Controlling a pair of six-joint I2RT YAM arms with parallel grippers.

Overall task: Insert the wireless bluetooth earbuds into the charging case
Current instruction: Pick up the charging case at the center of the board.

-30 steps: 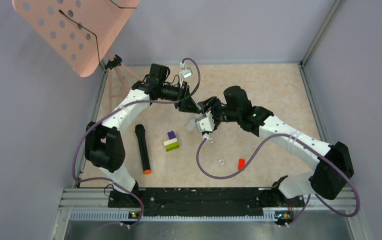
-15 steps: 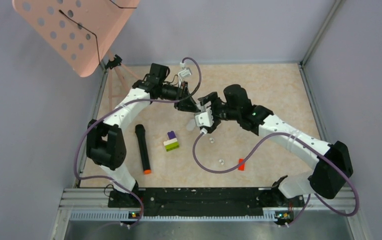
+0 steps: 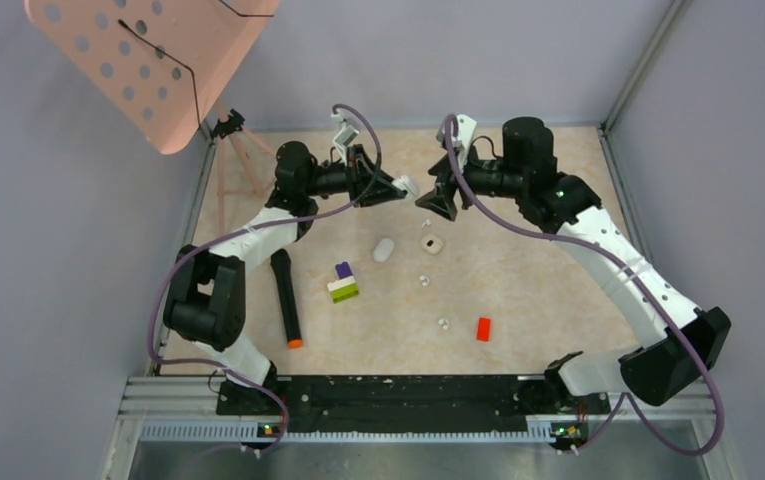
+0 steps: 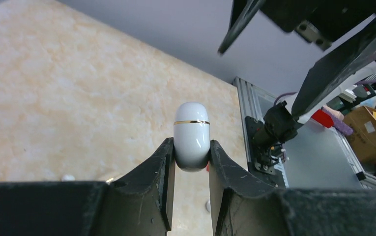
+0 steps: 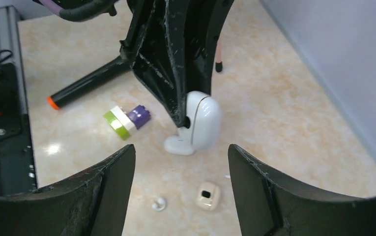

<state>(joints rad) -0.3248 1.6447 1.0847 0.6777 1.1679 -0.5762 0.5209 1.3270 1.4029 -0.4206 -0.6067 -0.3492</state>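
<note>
My left gripper (image 3: 399, 187) is shut on a closed white pebble-shaped charging case (image 3: 409, 184) with a gold band and holds it above the table; the case shows clearly in the left wrist view (image 4: 191, 133). My right gripper (image 3: 436, 203) is open and empty, facing that case from the right (image 5: 204, 120). A tiny white earbud (image 3: 424, 281) lies on the table, also seen below the right gripper (image 5: 159, 203). Another earbud (image 3: 443, 323) lies nearer the front. A second white case (image 3: 384, 249) lies on the table (image 5: 178, 145).
A small beige rounded piece with a dark opening (image 3: 431, 243) lies beside the second case. A red brick (image 3: 483, 328), a purple-white-green brick stack (image 3: 343, 282) and a black microphone with an orange tip (image 3: 285, 297) lie on the table. A pink perforated stand (image 3: 148, 60) stands at the back left.
Both arms have risen and moved toward the back. The left gripper now carries a white case in the air. The beige piece has come into sight.
</note>
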